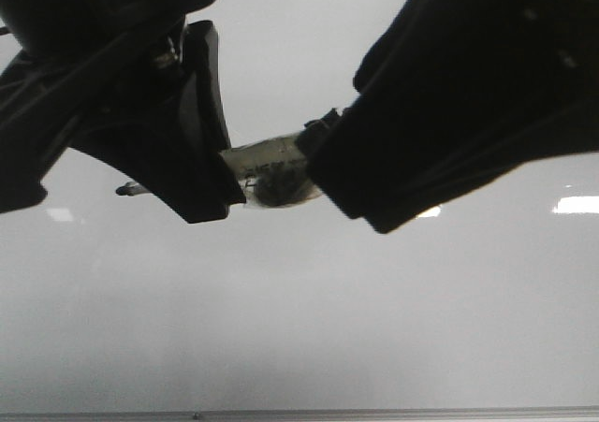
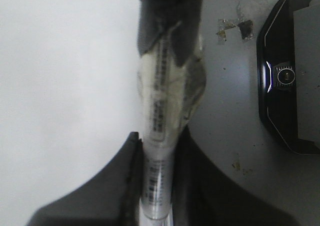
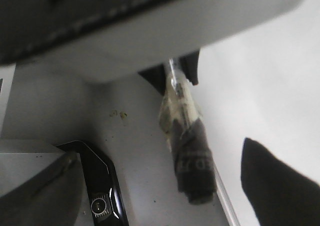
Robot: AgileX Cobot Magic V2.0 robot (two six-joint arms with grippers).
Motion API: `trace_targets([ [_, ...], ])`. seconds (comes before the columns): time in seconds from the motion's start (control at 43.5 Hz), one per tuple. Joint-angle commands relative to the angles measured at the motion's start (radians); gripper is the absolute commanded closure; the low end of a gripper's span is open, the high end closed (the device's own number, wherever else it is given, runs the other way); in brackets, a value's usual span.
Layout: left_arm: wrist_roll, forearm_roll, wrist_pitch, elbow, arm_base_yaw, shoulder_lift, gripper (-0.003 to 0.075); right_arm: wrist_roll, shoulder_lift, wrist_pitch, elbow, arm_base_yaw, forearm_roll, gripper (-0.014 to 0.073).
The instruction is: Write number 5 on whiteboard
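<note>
The whiteboard (image 1: 299, 310) fills the front view, glossy pale grey, with a thin metal strip along its bottom. No number 5 shows on it. My left gripper (image 1: 225, 174) is shut on a marker (image 1: 271, 169) with a tape-wrapped barrel. A small grey end (image 1: 131, 189) pokes out on its far side. In the left wrist view the fingers (image 2: 125, 186) clamp the marker's clear barrel (image 2: 159, 151). My right gripper (image 1: 328, 151) is at the marker's dark cap end. In the right wrist view the cap (image 3: 192, 161) hangs free between the right gripper's two dark fingers.
A black device with a lit round button lies on the grey table beside the board, seen in the left wrist view (image 2: 287, 75) and the right wrist view (image 3: 100, 196). Tape scraps (image 2: 232, 28) stick to the table. Both arms hide much of the board's upper part.
</note>
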Motion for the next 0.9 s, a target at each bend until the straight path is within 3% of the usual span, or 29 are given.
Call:
trace_targets([
  [0.0, 0.001, -0.022, -0.031, -0.032, -0.007, -0.037, 0.0741, -0.04, 0.027, -0.059, -0.052, 0.005, 0.031, -0.0055],
  [0.207, 0.001, -0.034, -0.031, -0.032, -0.007, -0.037, 0.0741, -0.05, 0.074, -0.078, -0.06, 0.005, 0.031, -0.0051],
  [0.276, 0.001, -0.034, -0.031, -0.032, -0.007, -0.037, 0.0741, -0.05, 0.077, -0.078, -0.06, 0.005, 0.031, -0.0008],
  [0.39, 0.001, -0.034, -0.031, -0.032, -0.007, -0.037, 0.0741, -0.05, 0.077, -0.078, -0.06, 0.005, 0.031, 0.0127],
  [0.528, 0.001, -0.034, -0.033, -0.032, -0.007, -0.037, 0.0741, -0.05, 0.077, -0.077, -0.06, 0.005, 0.031, 0.0377],
  [0.689, -0.012, -0.034, -0.058, -0.032, -0.007, -0.037, 0.074, -0.05, 0.077, -0.082, -0.06, 0.004, 0.03, 0.0602],
  [0.758, -0.023, -0.036, -0.074, -0.032, -0.007, -0.037, 0.074, -0.05, 0.077, -0.083, -0.06, 0.004, 0.022, 0.0664],
  [0.873, -0.043, -0.036, -0.094, -0.032, -0.007, -0.037, 0.0702, -0.05, 0.077, -0.083, -0.06, 0.004, 0.012, 0.0665],
])
